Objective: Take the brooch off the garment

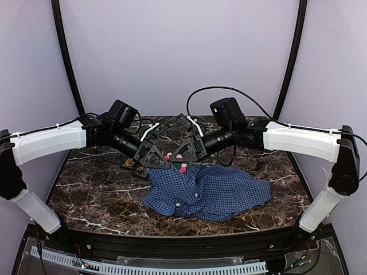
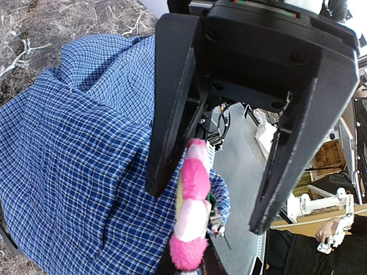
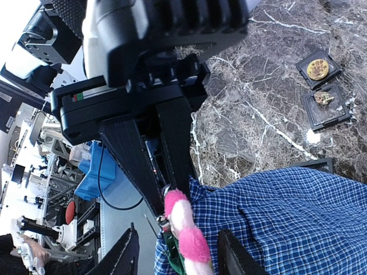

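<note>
The garment (image 1: 212, 192), a blue checked shirt, lies crumpled on the marble table, with one edge lifted between the two grippers. A fuzzy pink-and-white brooch (image 1: 182, 168) with a green bit is pinned at that raised edge (image 2: 194, 177) (image 3: 192, 243). My left gripper (image 1: 164, 164) is shut and seems to pinch the cloth right beside the brooch's end (image 2: 192, 270) (image 3: 163, 197). My right gripper (image 1: 179, 157) faces it, open, its jaws straddling the brooch with a gap on each side (image 3: 178, 239) (image 2: 206, 209). The pin itself is hidden.
Two small black trays lie on the marble beyond the shirt, holding a round gold piece (image 3: 317, 69) and a smaller ornament (image 3: 324, 98). In the top view the trays sit under the left arm. Dark curved posts and a purple backdrop enclose the table (image 1: 86, 189).
</note>
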